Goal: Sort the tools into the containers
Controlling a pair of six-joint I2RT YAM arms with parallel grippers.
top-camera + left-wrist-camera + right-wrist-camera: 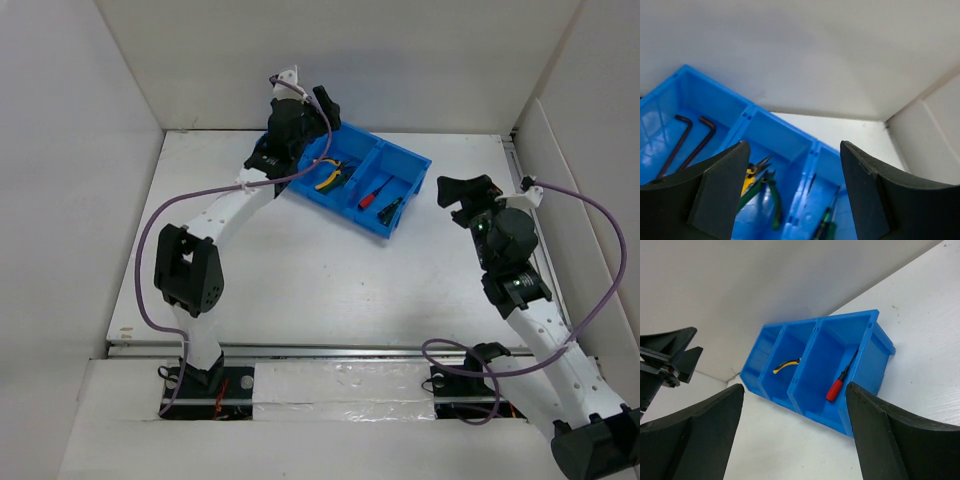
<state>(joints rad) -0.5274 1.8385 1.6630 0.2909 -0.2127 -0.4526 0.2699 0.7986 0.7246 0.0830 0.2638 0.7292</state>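
Observation:
The blue three-compartment bin (408,152) stands at the back of the table. In the left wrist view, two dark hex keys (682,142) lie in the bin's (780,132) left compartment. Yellow pliers (747,179) and green pliers (769,200) lie in the middle compartment, and a green screwdriver (824,225) in the right one. In the right wrist view, a red screwdriver (837,387) lies in the right compartment of the bin (823,419). My left gripper (794,146) is open and empty above the bin's left end (305,115). My right gripper (795,386) is open and empty, to the right of the bin (468,190).
White walls enclose the table at the back and on both sides, close behind the bin. Purple cables loop off both arms. A metal rail runs along the table's near edge by the arm bases.

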